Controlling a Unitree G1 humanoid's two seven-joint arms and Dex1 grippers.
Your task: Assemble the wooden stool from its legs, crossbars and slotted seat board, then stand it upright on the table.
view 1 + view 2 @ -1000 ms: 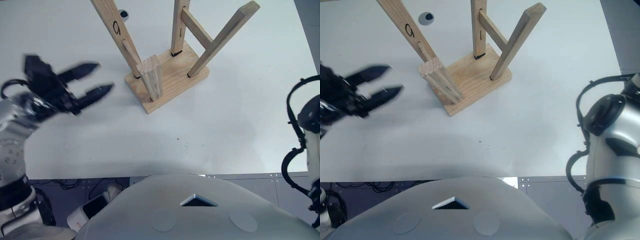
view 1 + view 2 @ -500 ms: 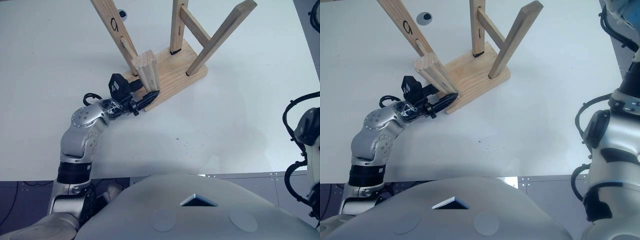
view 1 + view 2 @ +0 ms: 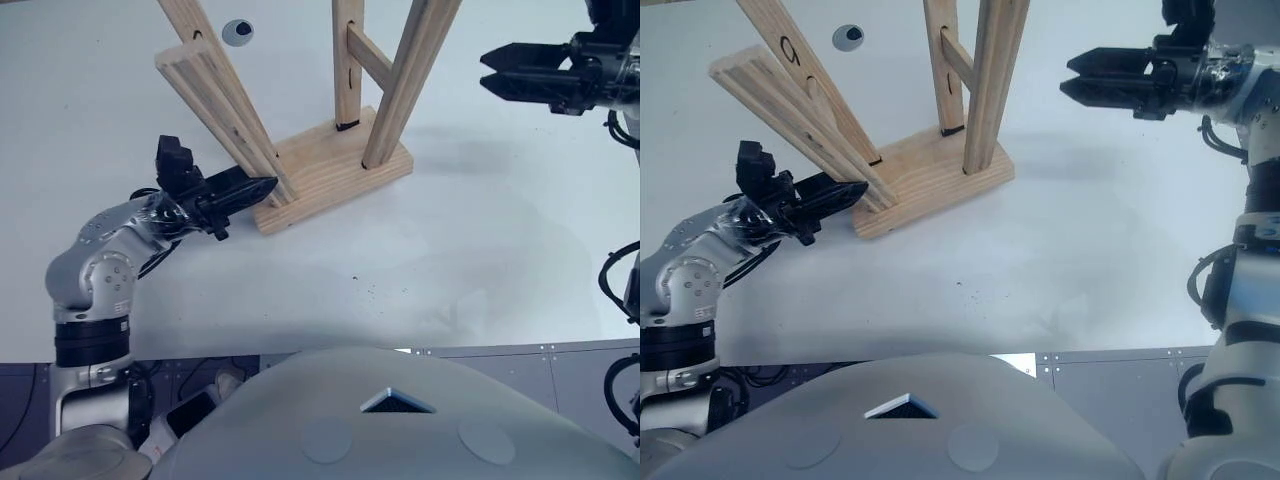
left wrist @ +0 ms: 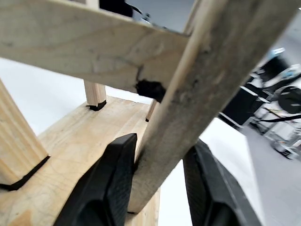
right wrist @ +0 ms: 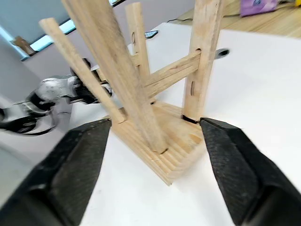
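Note:
The wooden stool lies upside down, its seat board [image 3: 335, 172] on the white table [image 3: 470, 260] and its legs pointing up. A crossbar [image 3: 368, 55] joins the two right-hand legs. The near leg [image 3: 215, 95] slants up to the left. My left gripper [image 3: 262, 187] is low at that leg's foot by the seat board; in the left wrist view its black fingers [image 4: 115, 179] are shut on the leg [image 4: 188, 117]. My right gripper [image 3: 487, 70] hangs open in the air to the right of the stool, pointing at the legs [image 5: 141, 61].
A small round dark disc [image 3: 237, 31] lies on the table behind the stool. The table's front edge [image 3: 480, 350] runs below, with dark specks [image 3: 357, 280] on the bare surface in front of the stool.
My left gripper swung in from the left and shut on the near leg's foot. The stool's legs now lean further left. My right arm came down from the side to beside the stool.

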